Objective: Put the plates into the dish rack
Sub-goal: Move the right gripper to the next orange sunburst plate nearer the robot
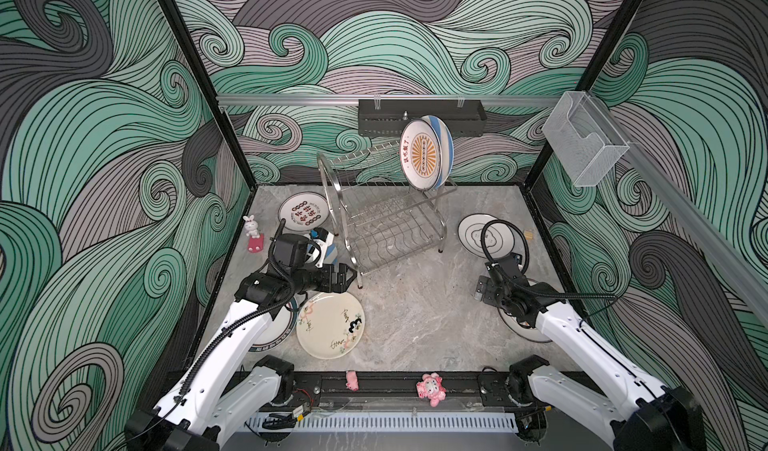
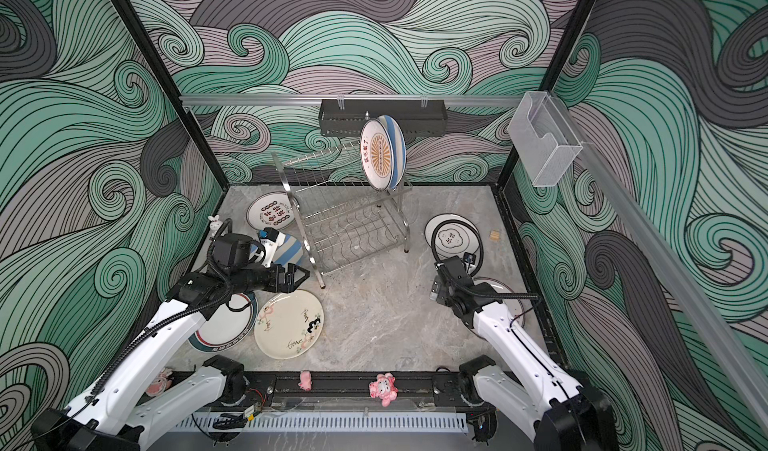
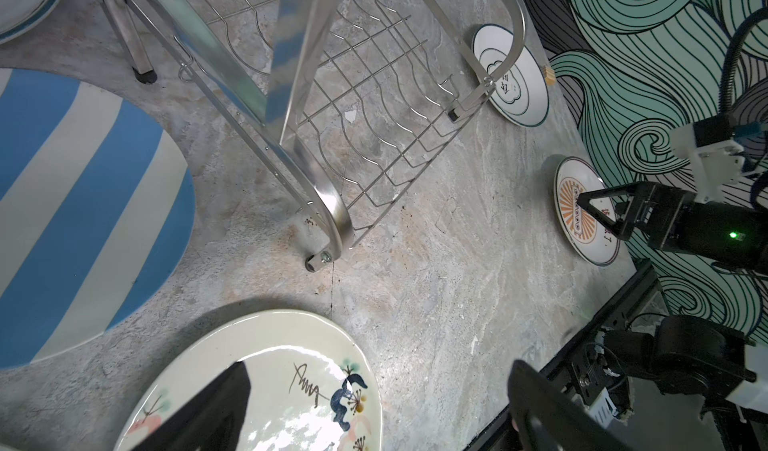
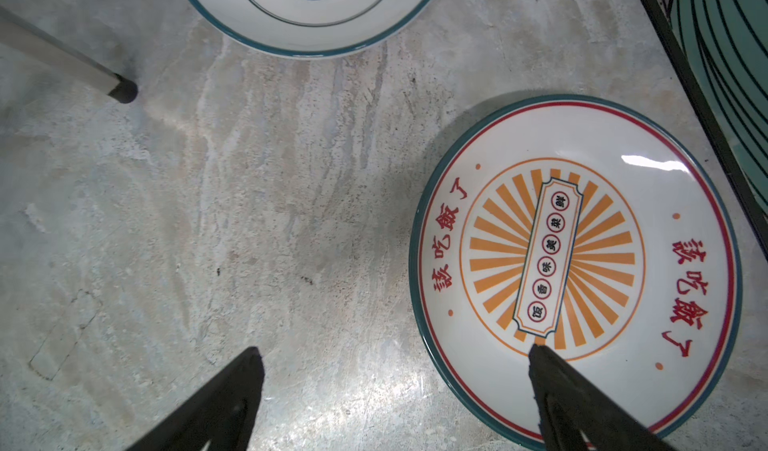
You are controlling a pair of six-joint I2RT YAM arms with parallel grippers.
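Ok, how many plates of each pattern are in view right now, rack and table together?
Blue-white striped plates: 2
Orange sunburst plates: 2
Red-black character plate: 1
Cloud outline plate: 1
Cream drawn plate: 1
Teal-banded plate: 1
Total: 8

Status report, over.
Left gripper, right gripper open, empty. Two plates in dish rack, six on table. Right one above rim of flat sunburst plate; nothing blocking.

Sunburst plate (image 2: 379,154) stands upright in dish rack (image 2: 349,220).
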